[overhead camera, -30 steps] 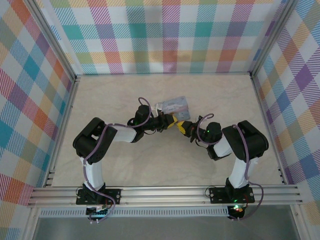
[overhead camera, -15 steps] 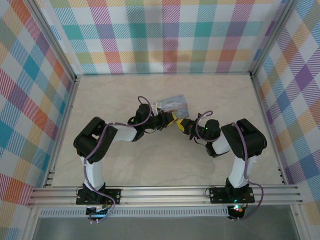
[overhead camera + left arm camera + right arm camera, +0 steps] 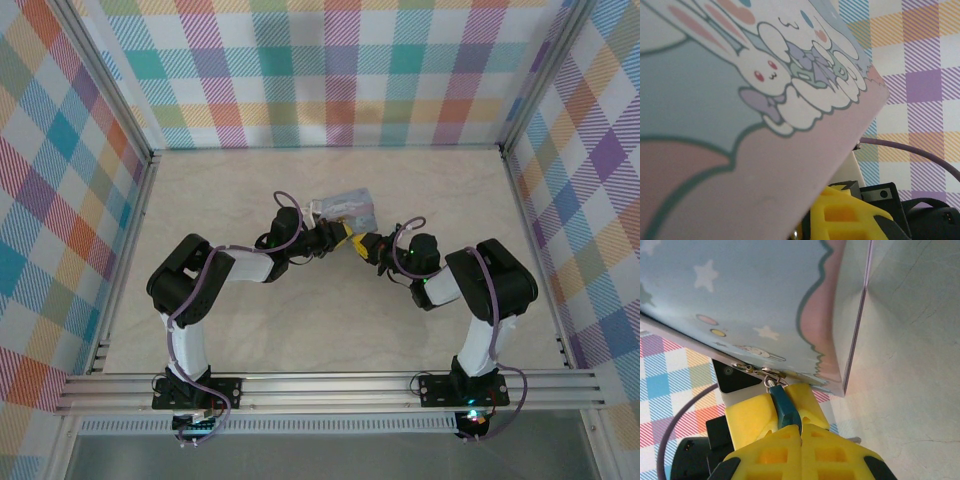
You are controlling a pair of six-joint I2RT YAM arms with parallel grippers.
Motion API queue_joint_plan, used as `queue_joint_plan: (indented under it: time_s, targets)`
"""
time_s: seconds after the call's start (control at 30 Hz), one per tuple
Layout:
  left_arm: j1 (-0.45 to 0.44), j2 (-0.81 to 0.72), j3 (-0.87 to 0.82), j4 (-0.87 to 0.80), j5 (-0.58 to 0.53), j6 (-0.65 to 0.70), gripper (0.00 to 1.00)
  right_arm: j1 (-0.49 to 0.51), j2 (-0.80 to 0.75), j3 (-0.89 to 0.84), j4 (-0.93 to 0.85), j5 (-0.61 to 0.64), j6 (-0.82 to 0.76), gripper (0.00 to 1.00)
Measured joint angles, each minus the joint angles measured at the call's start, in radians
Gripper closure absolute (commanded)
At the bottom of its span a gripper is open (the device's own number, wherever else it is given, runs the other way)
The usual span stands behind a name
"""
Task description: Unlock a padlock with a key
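The padlock (image 3: 784, 407), a tiny dark teal-blue piece, sits at the lower edge of the pale blue cartoon-printed tin (image 3: 740, 295). Its small metal loop (image 3: 770, 381) is hooked to the silvery clasp (image 3: 756, 369) on the tin's rim. The right pincer (image 3: 367, 246) is clamped on it: in the right wrist view the 2 yellow fingers (image 3: 765, 455) meet along a seam and the padlock's body pokes out from between their tips. From above, the tin lies near the middle of the table (image 3: 230, 190), a little toward the far side. Both arms reach in toward its near edge, the left pincer (image 3: 338, 238) from the left and the right one from the right, their tips just beside each other. The left pincer is nearly closed. Its wrist camera sits close against the tin's printed face, where a white rabbit (image 3: 760, 65) with red eyes shows. Past the tin's corner it sees its own yellow finger, the black of the other arm and a purple cable (image 3: 910, 150). Plaid walls (image 3: 340, 70) ring the table.
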Motion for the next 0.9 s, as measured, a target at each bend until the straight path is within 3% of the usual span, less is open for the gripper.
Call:
queue_joint_plan:
  time_s: [0.17, 0.43, 0.77, 0.9]
  targets:
    - [0.0, 0.0, 0.0, 0.002, -0.001, 0.0, 1.0, 0.0, 0.0, 0.0, 0.0, 0.0, 0.04, 1.0]
    - [-0.003, -0.002, -0.001, -0.032, 0.008, 0.033, 1.0, 0.009, 0.0, -0.011, -0.015, 0.003, 0.02, 0.79]
    - [-0.033, -0.009, -0.023, -0.156, 0.102, 0.109, 1.0, 0.001, -0.003, -0.176, 0.038, -0.032, -0.088, 0.66]
    - [-0.042, -0.009, -0.024, -0.167, 0.131, 0.122, 1.0, -0.014, -0.085, -0.231, -0.041, -0.046, -0.177, 0.65]
